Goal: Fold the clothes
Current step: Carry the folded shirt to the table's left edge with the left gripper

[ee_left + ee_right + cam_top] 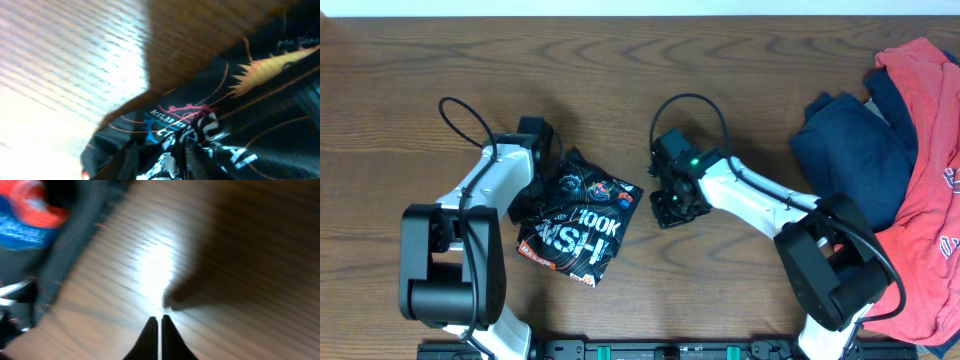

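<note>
Overhead view of a brown wood-grain bench, two white-and-black robot arms reaching in from the near edge. Left of centre, crumpled into a rough, uneven square: a black short-sleeved jersey with thin orange contour lines, colourful logos and large white lettering. Left end effector at the upper left edge of the jersey, touching the cloth. From the left wrist camera, heavily blurred: two dark fingers slightly apart at the bottom of the view, down on the jersey, lettered cloth showing in the gap; impossible to tell whether pinching the fabric or merely resting on it. Beyond the jersey's edge, bare wood bright with glare. Right end effector just beside the right edge of the jersey, not touching it, over bare bench. From the right wrist camera: the same end effector closed tight, both fingers meeting in one dark wedge, holding nothing, tips close above the wood and a bright reflection. At the upper left of that view, a smeared strip of dark cloth with an orange and blue patch, too blurred to name. At the far right of the bench, well apart from the jersey: a heap of two more clothes, a plain navy garment bunched on the left, a red garment with small printed marks touching it and running off the right edge of the view.
</note>
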### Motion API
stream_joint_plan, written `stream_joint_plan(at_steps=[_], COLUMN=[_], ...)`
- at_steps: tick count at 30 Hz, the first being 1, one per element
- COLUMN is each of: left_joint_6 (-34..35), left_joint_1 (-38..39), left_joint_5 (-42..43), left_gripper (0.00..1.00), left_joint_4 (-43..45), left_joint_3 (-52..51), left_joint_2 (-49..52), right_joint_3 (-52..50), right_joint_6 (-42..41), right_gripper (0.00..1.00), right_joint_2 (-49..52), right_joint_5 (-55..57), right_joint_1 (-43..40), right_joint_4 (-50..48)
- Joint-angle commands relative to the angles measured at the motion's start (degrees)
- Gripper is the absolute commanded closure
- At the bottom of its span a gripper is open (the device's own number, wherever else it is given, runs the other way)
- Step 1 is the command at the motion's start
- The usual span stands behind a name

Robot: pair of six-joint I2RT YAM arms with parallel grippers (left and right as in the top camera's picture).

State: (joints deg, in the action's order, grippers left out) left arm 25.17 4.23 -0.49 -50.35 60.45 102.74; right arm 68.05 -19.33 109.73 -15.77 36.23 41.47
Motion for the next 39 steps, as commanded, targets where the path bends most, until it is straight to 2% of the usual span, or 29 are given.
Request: stream_joint_plan(at_steps=[1, 2, 5, 7, 14, 23, 25, 28, 31, 32, 36, 39], left_joint_6=[-5.33, -7.15, -17.16, -19.65, -25.42, -30.80, -31.10, -32.87, -33.11, -33.11, -32.28, -27.02], left_joint_1=[-0.85, -0.85, -0.85, -0.85, -0.85, -0.83, -0.70, -0.61, -0.68, -0.68, -1.33, -4.17], left_joint_5=[-1.44, -0.68, 5.77, 8.35, 15.19, 27.15, 27.52, 27.54, 27.52, 27.52, 25.75, 22.43], left_gripper=[0.42, 0.32, 0.24, 0.20, 0.20, 0.22, 0.26, 0.43, 0.88, 0.94, 0.94, 0.94], left_joint_4=[0.37, 1.75, 8.28, 11.37, 15.37, 10.23, 8.39, 7.34, 7.56, 7.78, 9.31, 10.88], left_joint_3=[5.70, 6.47, 6.84, 6.82, 6.80, 6.78, 6.38, 5.77, 5.68, 5.68, 6.60, 9.29], left_joint_2=[-4.72, -5.73, -7.63, -7.15, 0.33, 8.98, 9.81, 10.01, 10.01, 10.01, 9.99, 9.97], right_joint_3=[-0.42, -0.42, -0.42, -0.42, -0.42, -0.42, -0.42, -0.42, -0.42, -0.42, -0.42, -0.42], right_joint_6=[-0.76, -0.79, -0.81, -0.81, -0.76, -0.76, -0.76, -0.79, -0.79, -0.79, -0.79, -0.76], right_gripper=[0.93, 0.92, 0.92, 0.92, 0.92, 0.92, 0.92, 0.92, 0.92, 0.92, 0.92, 0.93], right_joint_2=[-0.85, -0.85, -0.85, -0.85, -0.85, -0.85, -0.85, -0.85, -0.85, -0.85, -0.85, -0.85], right_joint_5=[3.61, 3.58, 3.54, 3.50, 3.56, 3.61, 3.58, 3.58, 3.56, 3.56, 3.58, 3.58], right_joint_1=[-2.56, -3.32, -5.20, -6.01, -6.60, -6.60, -6.60, -6.60, -6.60, -6.60, -6.62, -7.19], right_joint_4=[1.27, 1.66, 2.58, 3.15, 5.31, 5.75, 5.70, 5.64, 5.70, 5.73, 6.08, 6.56])
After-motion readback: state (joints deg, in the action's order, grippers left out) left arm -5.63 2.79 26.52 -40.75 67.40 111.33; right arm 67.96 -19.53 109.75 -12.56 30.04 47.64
